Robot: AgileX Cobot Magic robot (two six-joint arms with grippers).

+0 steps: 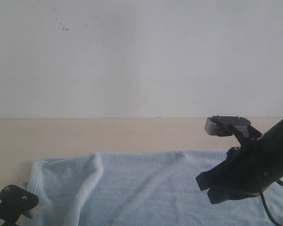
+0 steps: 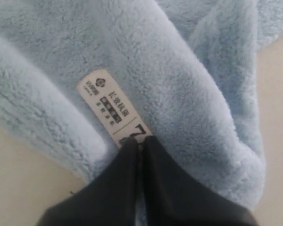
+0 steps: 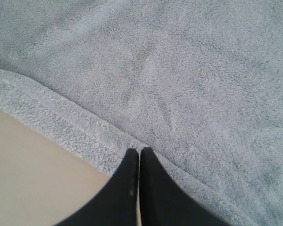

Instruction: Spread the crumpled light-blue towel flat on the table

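Exterior view showed the towel lying across the lower part of the frame on the table, mostly opened out, with one raised fold running down in its lower left part and a bare strip of the tabletop between its far edge and the white wall. At the lower left corner of the frame the left arm was over the corner of the towel, and at the right side the right arm was low above the cloth, but from this camera I could not see the fingertips of the left one. The wrist cameras gave this detail. In the left wrist view the left gripper was fully closed, its two black fingers pressed together on the edge of the towel, just where the end of the white tag went under them, and the cloth was bunched in thick folds around the tips. In the right wrist view the right gripper was closed too, above the stitched hem, with the flat towel beyond it and the bare table beside the hem.
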